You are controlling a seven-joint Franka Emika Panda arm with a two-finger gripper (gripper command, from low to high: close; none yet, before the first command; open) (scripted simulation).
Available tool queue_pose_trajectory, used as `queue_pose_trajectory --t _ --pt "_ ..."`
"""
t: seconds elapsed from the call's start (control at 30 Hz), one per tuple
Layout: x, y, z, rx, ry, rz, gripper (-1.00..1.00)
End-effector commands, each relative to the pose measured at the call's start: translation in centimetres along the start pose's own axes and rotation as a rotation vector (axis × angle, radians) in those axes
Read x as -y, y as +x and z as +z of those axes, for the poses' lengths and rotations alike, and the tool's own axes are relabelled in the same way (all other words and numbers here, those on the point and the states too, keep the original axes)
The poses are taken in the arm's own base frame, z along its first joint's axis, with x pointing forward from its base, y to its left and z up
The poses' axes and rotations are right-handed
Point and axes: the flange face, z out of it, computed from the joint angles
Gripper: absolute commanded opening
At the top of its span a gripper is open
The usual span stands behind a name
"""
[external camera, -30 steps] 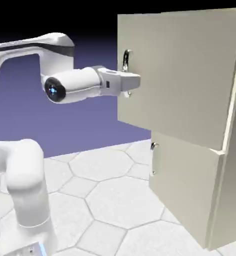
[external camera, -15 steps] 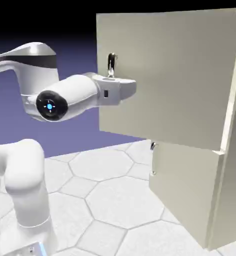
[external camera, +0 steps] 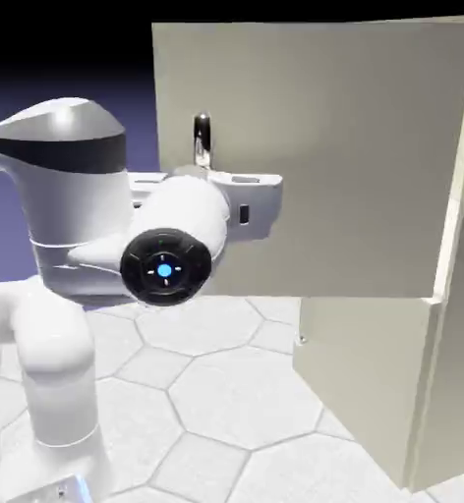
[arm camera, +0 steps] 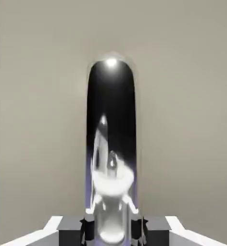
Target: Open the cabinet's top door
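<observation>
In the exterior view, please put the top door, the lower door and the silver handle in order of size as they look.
1. top door, though it stands nearer the camera
2. lower door
3. silver handle, partly hidden behind the pincer

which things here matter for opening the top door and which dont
In the job:
- cabinet
- top door, swung partly open
- its silver handle
- gripper, shut on the handle

Not in the job:
- bottom door, closed
- tiled floor
</observation>
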Motion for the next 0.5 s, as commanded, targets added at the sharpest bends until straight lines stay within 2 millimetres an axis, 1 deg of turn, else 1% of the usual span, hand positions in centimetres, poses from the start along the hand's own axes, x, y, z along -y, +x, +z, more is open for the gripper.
queue_pose_trajectory --t 0.0,0.23,0.37,0.43,0.47 --pt "-0.3 0.3 -0.9 0.018 0.018 0.000 -1.00" --pt "-2.5 2.5 -6.3 0.139 0.138 0.000 -1.00" --pt "-3.9 3.9 -8.9 0.201 0.201 0.000 -1.00" --pt "-4.4 4.4 -9.7 0.223 0.223 0.000 -1.00" --pt "-4.4 4.4 -9.7 0.223 0.223 0.000 1.00"
